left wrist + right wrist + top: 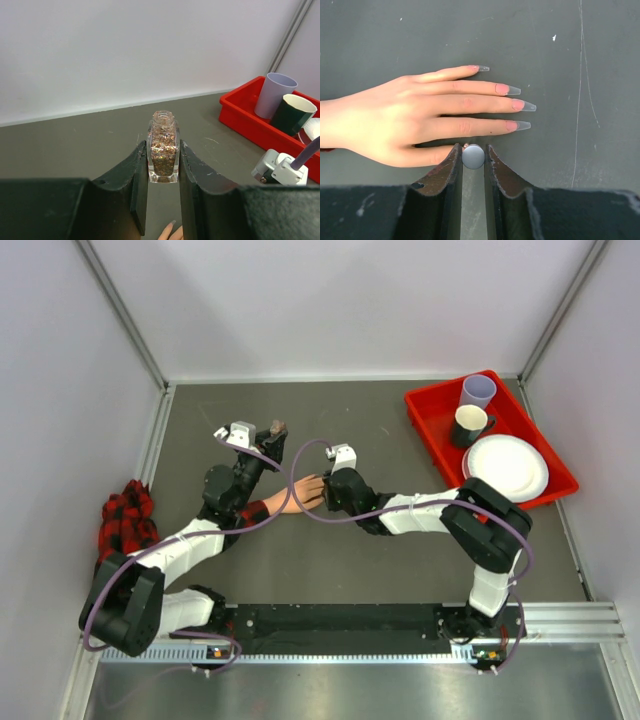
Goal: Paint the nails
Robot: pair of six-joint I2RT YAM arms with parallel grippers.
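Right tool (473,149) grips a grey cap (473,157), nails (524,105) just ahead.

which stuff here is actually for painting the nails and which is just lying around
For the job:
nails on the fake hand
open polish bottle, held in the left fingers
grey cap, likely the brush, held in the right fingers

Just lying about:
red tray
purple cup
dark cup
white plate

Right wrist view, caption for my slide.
Right fingers pinch a round grey cap beside the mannequin hand with long clear nails.
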